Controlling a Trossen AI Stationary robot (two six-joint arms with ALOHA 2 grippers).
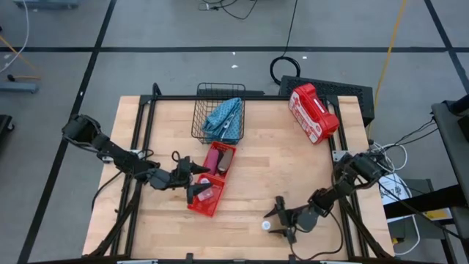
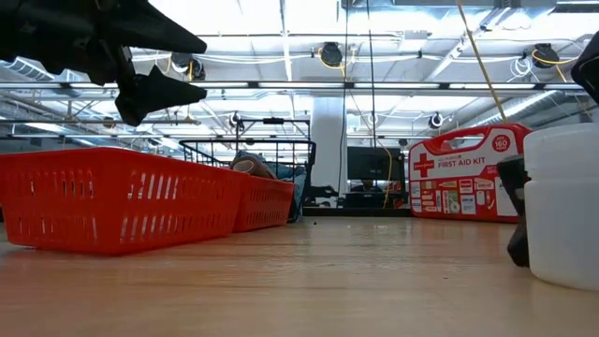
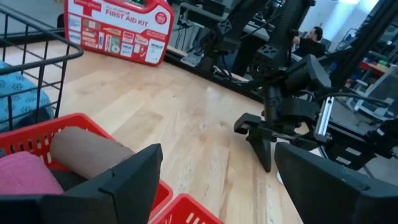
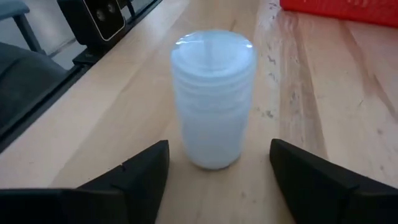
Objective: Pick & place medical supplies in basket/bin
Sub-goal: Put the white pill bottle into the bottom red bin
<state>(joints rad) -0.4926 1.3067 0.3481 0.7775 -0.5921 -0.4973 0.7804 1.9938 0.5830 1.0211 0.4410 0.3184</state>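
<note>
One white vial [image 4: 213, 99] stood upright at the table's 6 o'clock edge between the spread fingers of the right gripper [image 1: 277, 218], which risked tipping it, while the left gripper [image 1: 192, 181] hung open over the red bins [image 1: 212, 180].

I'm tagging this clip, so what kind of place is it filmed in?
Probably a robotics lab or workshop: a wooden table on a taped grey floor, exposed ceiling ducts and strip lights, and equipment stands with a seated person behind.

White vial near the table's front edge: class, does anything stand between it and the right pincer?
Nothing visible does. The right pincer is open, and the white vial stands upright on bare wood just ahead of its fingers.
</note>
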